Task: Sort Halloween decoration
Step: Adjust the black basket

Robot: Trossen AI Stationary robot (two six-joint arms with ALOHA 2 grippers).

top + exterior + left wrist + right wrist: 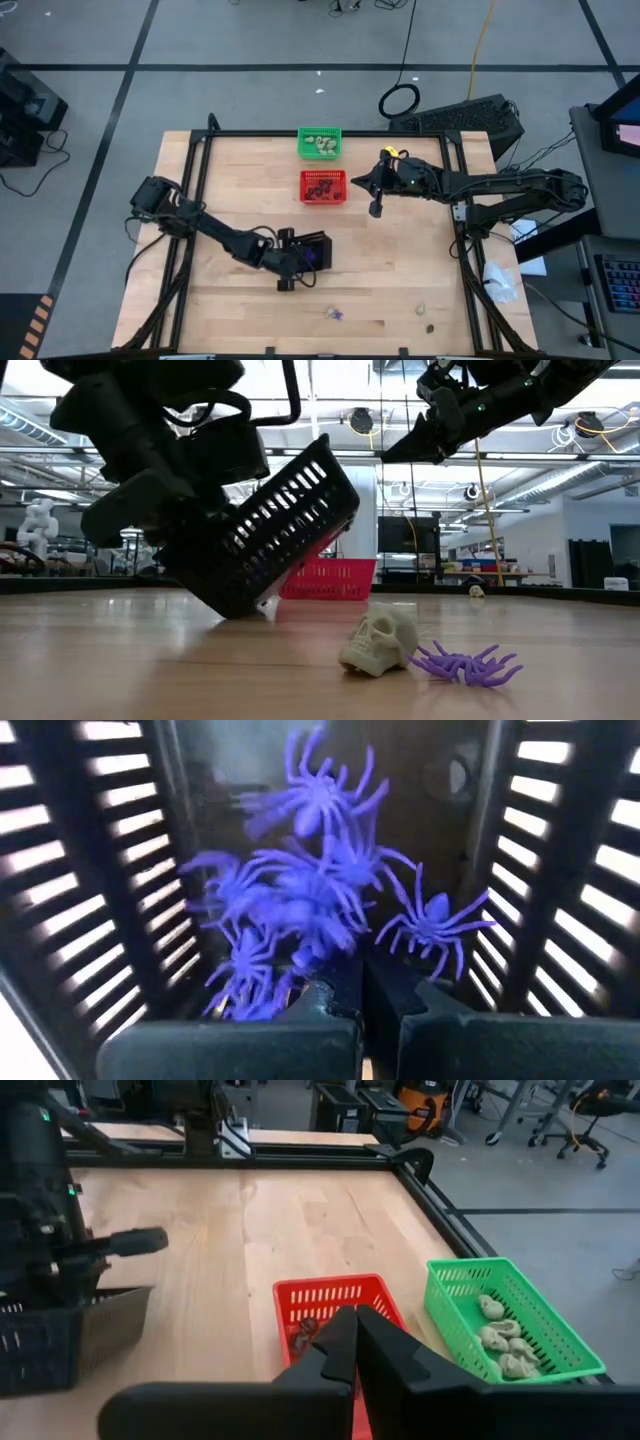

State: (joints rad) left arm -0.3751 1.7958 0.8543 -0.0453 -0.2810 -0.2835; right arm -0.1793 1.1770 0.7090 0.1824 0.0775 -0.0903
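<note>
The left arm reaches low across the table [240,300], its gripper [362,1010] closed on the rim of the black basket [285,520], holding it tilted with one corner down near the table's middle. Purple spiders [310,890] are heaped inside it. The right arm stretches in from the right edge, its gripper [355,1345] closed and empty, raised above the red basket [323,186]. Behind that, the green basket [320,143] holds cream skulls [505,1342]. One skull [382,642] and one spider [465,663] lie loose, touching, near the front edge.
</note>
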